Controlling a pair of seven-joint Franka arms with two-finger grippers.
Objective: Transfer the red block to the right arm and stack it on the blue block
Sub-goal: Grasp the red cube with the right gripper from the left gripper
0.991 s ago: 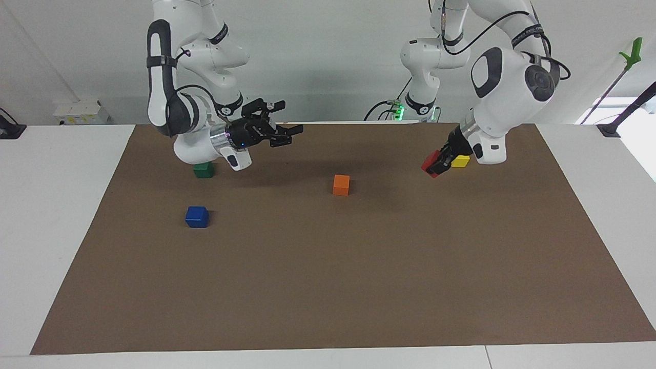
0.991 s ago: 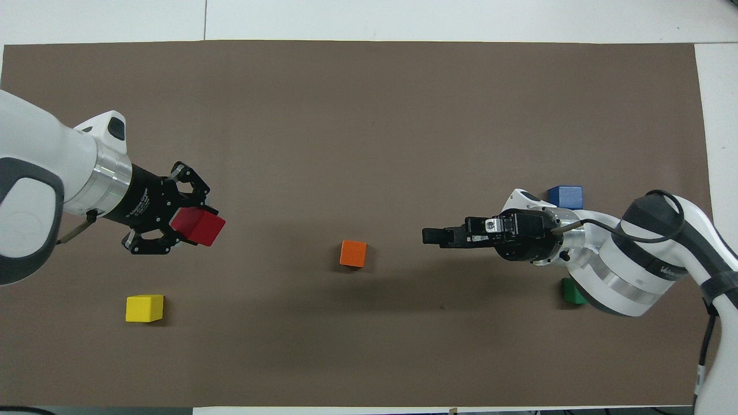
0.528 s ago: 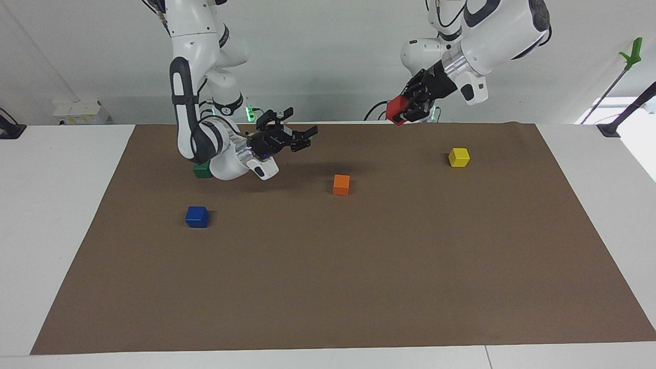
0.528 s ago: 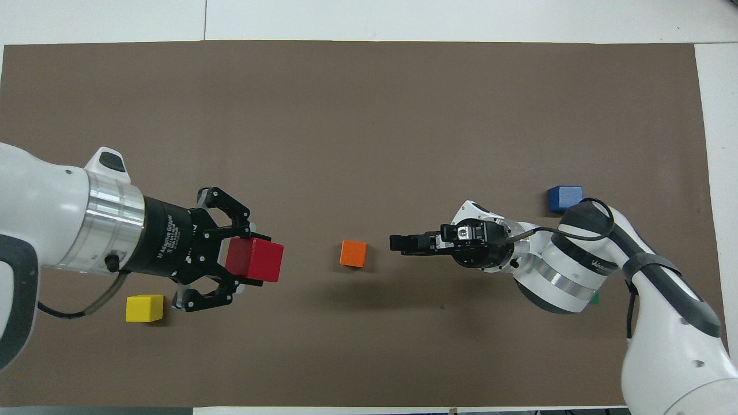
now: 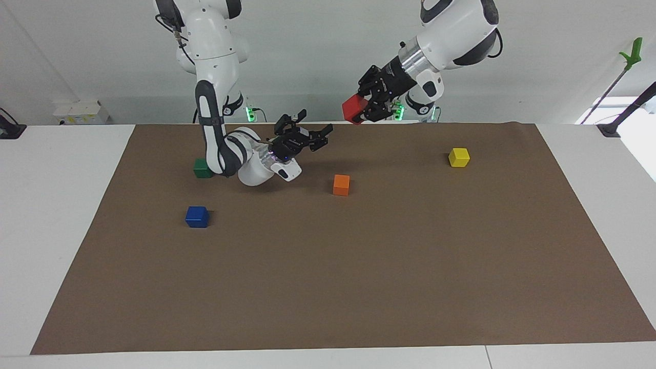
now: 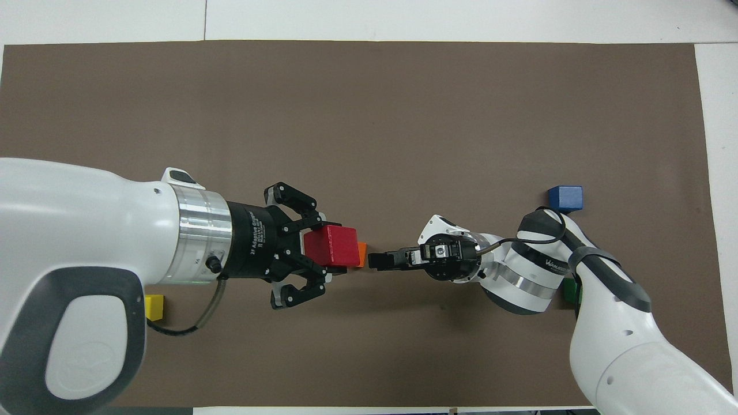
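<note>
My left gripper is shut on the red block and holds it high in the air over the middle of the mat, as the overhead view also shows. My right gripper is open, raised above the mat and pointed toward the red block, a short gap from it. In the overhead view the right gripper is seen edge-on, facing the left gripper. The blue block sits on the mat toward the right arm's end, also seen from overhead.
An orange block lies mid-mat, partly covered by the red block from overhead. A green block sits nearer the robots than the blue block. A yellow block lies toward the left arm's end. The brown mat covers the table.
My left gripper lifted the red block from beside the yellow block and carried it toward the middle. My right gripper moved toward the middle to face it.
</note>
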